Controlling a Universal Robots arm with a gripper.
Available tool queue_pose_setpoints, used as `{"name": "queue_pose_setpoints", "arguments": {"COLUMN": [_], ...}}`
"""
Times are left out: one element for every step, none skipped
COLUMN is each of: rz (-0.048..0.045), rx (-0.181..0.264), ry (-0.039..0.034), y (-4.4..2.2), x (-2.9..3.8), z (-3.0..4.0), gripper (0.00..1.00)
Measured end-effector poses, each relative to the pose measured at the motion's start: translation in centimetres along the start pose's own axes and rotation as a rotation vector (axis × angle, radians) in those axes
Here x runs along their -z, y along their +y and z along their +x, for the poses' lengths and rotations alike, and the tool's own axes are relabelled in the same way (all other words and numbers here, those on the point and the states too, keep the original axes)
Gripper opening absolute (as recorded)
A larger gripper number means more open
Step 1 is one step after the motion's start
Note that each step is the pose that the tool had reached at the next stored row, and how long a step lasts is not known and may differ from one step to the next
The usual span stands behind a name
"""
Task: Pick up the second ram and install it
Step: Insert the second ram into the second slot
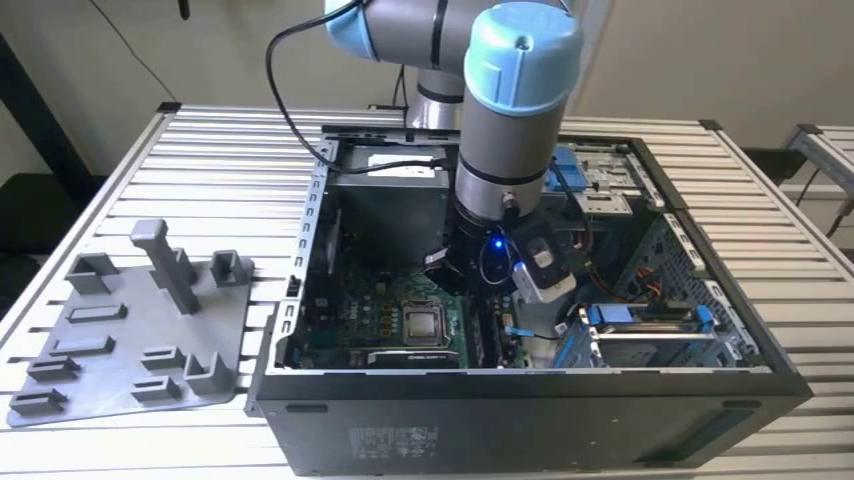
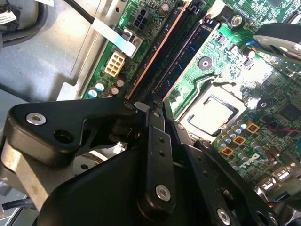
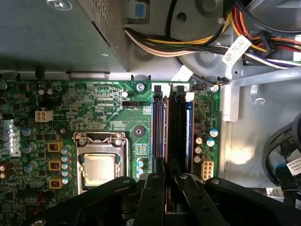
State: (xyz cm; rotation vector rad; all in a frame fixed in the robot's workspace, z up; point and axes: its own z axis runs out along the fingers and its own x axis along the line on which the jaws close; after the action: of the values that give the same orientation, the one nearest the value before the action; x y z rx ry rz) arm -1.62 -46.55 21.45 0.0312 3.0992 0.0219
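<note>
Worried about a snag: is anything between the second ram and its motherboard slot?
Nothing visible. The gripper sits right over the memory slots, where the second ram appears to lie along one; the cables run beyond the board's edge.

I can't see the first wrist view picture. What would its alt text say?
The black gripper reaches over a green motherboard and is closed on the second ram, a dark stick standing in the memory slots. A silver processor chip sits beside the slots, and bundled cables run across the grey case above.
</note>
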Motion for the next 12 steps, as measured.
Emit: {"name": "queue_pose_setpoints", "arguments": {"rz": [0.0002, 0.0003, 0.0004, 0.0003, 0.0003, 0.0003, 0.0003, 0.0003, 0.0002, 0.0003, 0.0002, 0.0001], "rx": [0.0, 0.0, 0.0, 0.0, 0.0, 0.0, 0.0, 0.0, 0.0, 0.0, 0.0, 0.0], "ry": [0.0001, 0.0001, 0.0001, 0.0001, 0.0, 0.0001, 0.0, 0.0, -0.0001, 0.0001, 0.0001, 0.0001], "y": [0.0, 0.0, 0.0, 0.0, -0.01, -0.01, 0.0, 0.0, 0.0, -0.01, 0.0, 0.0], "x": [0.0, 0.0, 0.0, 0.0, -0.01, -0.01, -0.01, -0.01, -0.01, -0.01, -0.01, -0.01], "z": [0.0, 0.0, 0.0, 0.0, 0.0, 0.0, 0.0, 0.0, 0.0, 0.0, 0.0, 0.0], "gripper": [0.14, 0.14, 0.14, 0.14, 0.14, 0.14, 0.14, 0.16, 0.16, 0.16, 0.22, 0.22]}}
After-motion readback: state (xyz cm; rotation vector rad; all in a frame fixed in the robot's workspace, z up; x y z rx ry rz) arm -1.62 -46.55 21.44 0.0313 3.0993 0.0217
